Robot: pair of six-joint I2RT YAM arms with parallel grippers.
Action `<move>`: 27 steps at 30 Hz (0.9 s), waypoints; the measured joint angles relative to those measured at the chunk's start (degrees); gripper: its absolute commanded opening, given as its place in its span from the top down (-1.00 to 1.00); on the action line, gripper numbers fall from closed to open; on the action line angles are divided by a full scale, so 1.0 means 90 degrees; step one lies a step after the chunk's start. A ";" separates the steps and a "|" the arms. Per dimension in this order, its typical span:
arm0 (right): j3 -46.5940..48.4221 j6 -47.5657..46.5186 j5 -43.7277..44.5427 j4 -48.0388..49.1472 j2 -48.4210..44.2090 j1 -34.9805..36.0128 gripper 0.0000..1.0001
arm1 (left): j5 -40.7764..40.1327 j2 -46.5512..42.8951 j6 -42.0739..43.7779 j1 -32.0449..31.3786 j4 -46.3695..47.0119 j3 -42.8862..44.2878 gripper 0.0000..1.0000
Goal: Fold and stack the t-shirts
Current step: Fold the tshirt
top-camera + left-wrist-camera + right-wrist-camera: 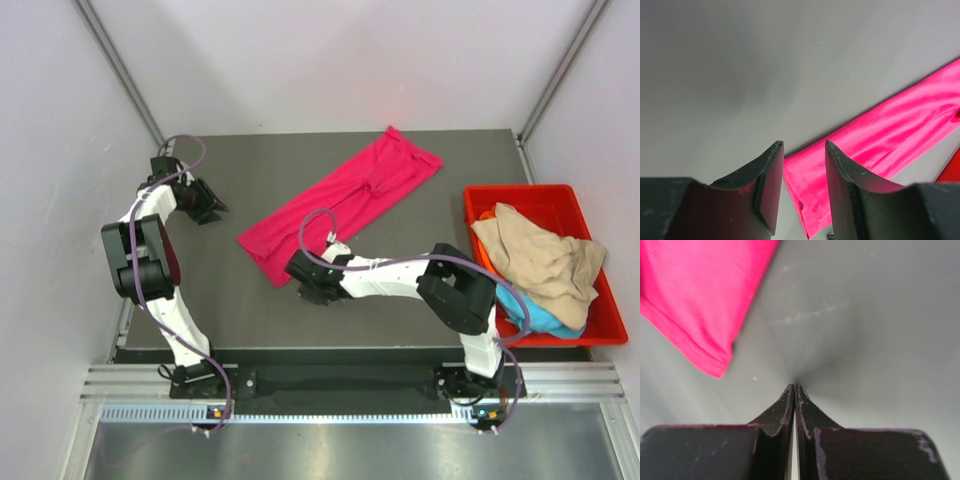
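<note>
Lying beside closed right end effector [794,388], t-shirt [345,200]

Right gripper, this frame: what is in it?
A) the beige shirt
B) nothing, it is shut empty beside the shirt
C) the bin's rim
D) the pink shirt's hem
B: the right gripper has its fingers pressed together with nothing between them, and the pink shirt lies clear of them.

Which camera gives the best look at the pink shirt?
The top external view: the whole pink shirt shows there, lying as a long diagonal band. The left wrist view catches only one end and part of its length; the right wrist view shows just a hemmed corner.
</note>
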 measured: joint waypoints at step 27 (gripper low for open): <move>0.1943 0.1593 0.0090 -0.0342 0.1302 0.0017 0.48 | -0.0049 0.0070 -0.0117 0.0029 -0.0022 0.0100 0.14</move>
